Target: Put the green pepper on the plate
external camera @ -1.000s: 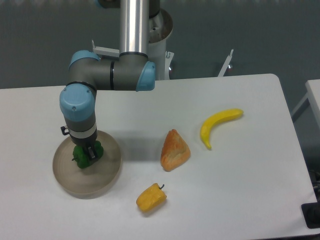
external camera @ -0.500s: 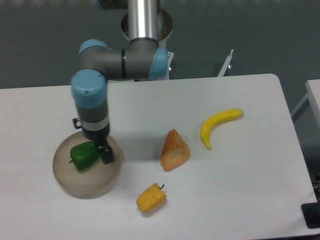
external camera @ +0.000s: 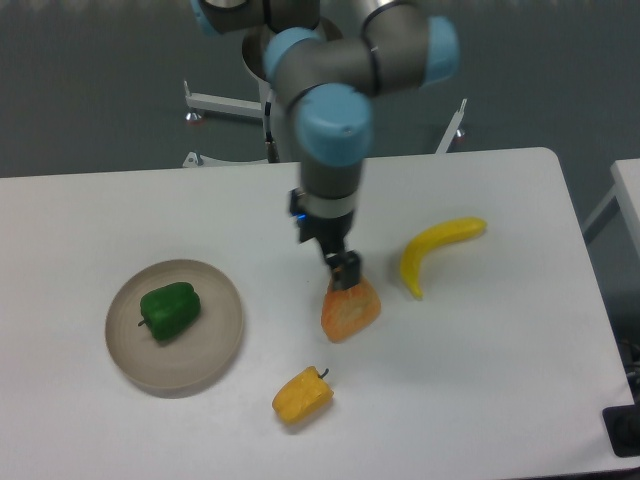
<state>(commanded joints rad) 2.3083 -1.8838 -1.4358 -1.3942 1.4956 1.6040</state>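
Note:
The green pepper (external camera: 169,309) lies on its side on the round beige plate (external camera: 215,345) at the left of the table, with nothing touching it. My gripper (external camera: 343,272) is far to the right of the plate, hanging over the top of an orange wedge-shaped piece of food. It holds nothing. Its fingers are seen almost edge-on and look slightly apart.
An orange wedge (external camera: 350,308) lies in the middle of the table, directly under the gripper. In front of it sits a yellow pepper (external camera: 302,395), and a banana (external camera: 435,250) lies to the right. The table's right edge is near the banana.
The gripper let go of the green pepper on the plate, rose, and swung right to above the orange wedge. The pepper stays on the plate.

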